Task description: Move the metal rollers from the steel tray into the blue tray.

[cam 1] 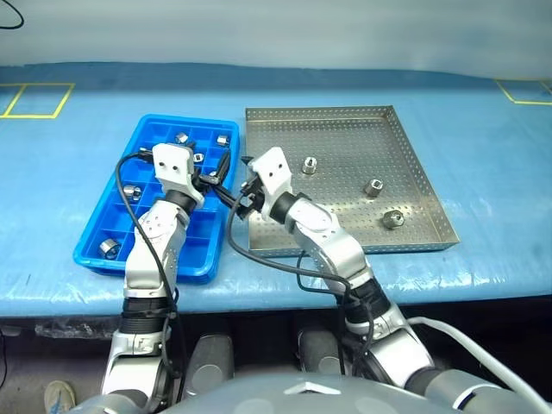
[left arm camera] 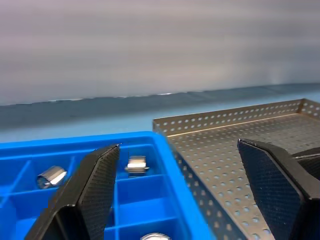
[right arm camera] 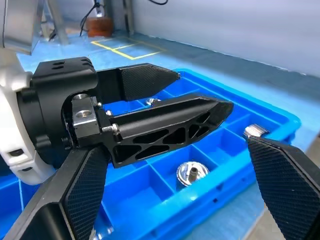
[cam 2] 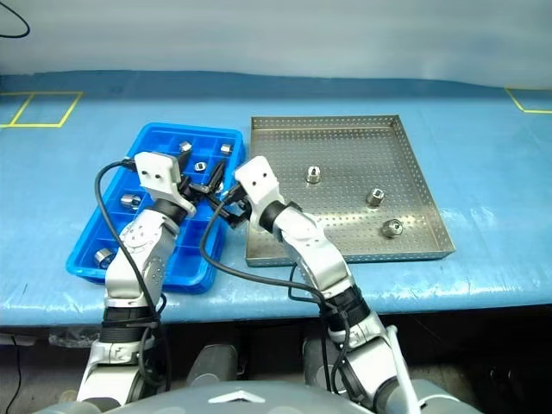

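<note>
Rollers, sorting in progress. Bright blue plastic grid tray [cam 1: 95, 246], left on the tabletop: several small shiny silver metal rollers [cam 1: 109, 247] sit one to a compartment, the grid presumably keeping them apart. Left pincer [cam 2: 205, 186] hangs over the grid tray's right side, black fingers [left arm camera: 92, 190] spread wide, nothing between them. Right pincer [cam 2: 231, 205] hovers just beside it at the seam between the two trays, likewise wide open and empty. Large square perforated steel tray [cam 1: 345, 121], right, touching or nearly touching the blue one: three rollers [cam 1: 373, 186] lie well apart on its floor, not yet moved. Blue cloth-covered tabletop [cam 1: 492, 164] carries yellow taped outlines at its far corners; a plain grey wall stands behind.
</note>
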Action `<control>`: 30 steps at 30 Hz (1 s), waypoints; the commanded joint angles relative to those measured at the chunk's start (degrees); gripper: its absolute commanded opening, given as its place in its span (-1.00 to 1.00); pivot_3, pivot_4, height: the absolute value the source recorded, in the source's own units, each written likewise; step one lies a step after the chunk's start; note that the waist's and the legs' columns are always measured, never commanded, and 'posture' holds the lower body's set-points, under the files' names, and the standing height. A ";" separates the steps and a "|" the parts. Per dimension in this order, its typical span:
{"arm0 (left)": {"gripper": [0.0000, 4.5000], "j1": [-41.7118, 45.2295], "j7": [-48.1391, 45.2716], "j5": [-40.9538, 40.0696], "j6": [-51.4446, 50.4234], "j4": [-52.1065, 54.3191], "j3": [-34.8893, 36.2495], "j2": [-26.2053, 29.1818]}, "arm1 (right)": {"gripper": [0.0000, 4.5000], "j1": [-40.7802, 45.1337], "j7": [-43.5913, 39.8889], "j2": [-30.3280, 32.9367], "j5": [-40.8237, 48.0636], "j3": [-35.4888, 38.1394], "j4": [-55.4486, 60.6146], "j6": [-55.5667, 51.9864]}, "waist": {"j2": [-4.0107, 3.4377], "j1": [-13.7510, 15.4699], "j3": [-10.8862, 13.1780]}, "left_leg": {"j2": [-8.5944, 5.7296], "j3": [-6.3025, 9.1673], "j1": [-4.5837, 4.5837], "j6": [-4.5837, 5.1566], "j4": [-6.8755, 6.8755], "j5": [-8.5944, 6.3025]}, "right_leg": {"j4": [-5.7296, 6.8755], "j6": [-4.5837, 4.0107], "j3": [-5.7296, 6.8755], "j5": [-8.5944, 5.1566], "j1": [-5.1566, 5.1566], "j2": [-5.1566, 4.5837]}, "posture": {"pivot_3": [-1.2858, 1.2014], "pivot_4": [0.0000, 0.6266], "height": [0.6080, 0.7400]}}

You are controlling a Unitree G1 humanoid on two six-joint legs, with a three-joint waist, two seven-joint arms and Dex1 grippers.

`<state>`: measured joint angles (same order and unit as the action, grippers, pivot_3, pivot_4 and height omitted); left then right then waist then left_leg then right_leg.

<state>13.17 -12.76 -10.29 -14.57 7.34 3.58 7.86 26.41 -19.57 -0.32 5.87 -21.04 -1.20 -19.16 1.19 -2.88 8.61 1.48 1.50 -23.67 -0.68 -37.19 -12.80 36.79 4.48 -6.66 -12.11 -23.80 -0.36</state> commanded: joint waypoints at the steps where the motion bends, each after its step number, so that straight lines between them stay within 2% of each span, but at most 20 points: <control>1: 0.84 -4.84 1.60 0.49 0.72 6.17 -3.61 -3.07 | 1.00 3.91 9.06 2.61 -0.99 13.26 -1.21 2.30 | 0.05 0.65 0.03 | -0.01 0.00 -0.03 0.01 0.01 -0.01 | -0.01 -0.02 0.01 0.02 -0.02 -0.02 | 0.09 -0.52 1.00; 7: 0.84 -2.07 11.63 -0.16 2.38 5.45 3.65 -7.97 | 1.00 1.20 -1.67 6.96 5.23 8.76 2.11 -6.24 | 0.07 1.52 0.05 | -0.02 0.05 -0.02 0.00 -0.03 0.00 | 0.00 -0.03 0.09 0.02 0.03 -0.03 | 0.09 -0.52 1.00; 15: 0.84 -0.92 12.24 -7.84 3.29 5.77 6.84 -10.97 | 1.00 1.97 2.48 7.14 4.38 9.27 3.69 -11.70 | 0.06 1.12 0.05 | 0.10 0.08 0.02 -0.02 -0.01 0.02 | 0.08 0.04 0.13 -0.18 -0.02 0.12 | 0.08 -0.52 1.00; 23: 0.84 -0.41 11.65 -16.05 3.17 7.32 8.00 -11.25 | 1.00 2.02 -1.07 5.08 15.44 12.37 6.05 -23.51 | 0.08 1.37 0.05 | 0.04 0.13 -0.04 -0.02 -0.02 0.02 | 0.02 -0.16 0.15 -0.05 0.01 0.06 | 0.09 -0.52 1.00; 30: 0.84 0.16 11.53 -20.29 2.42 8.16 9.76 -12.02 | 1.00 1.63 -0.82 3.40 17.12 13.94 9.20 -24.70 | 0.06 1.16 0.06 | 0.04 0.14 -0.04 -0.02 -0.01 0.01 | 0.02 -0.06 0.17 -0.16 0.00 0.06 | 0.08 -0.52 1.00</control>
<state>12.38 -1.15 -29.92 -12.59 13.29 13.15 -4.12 27.22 -19.79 3.69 21.87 -7.07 5.19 -44.27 1.25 -1.73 8.67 1.54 1.65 -23.73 -0.70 -37.19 -12.79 36.81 4.50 -6.49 -12.30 -23.81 -0.27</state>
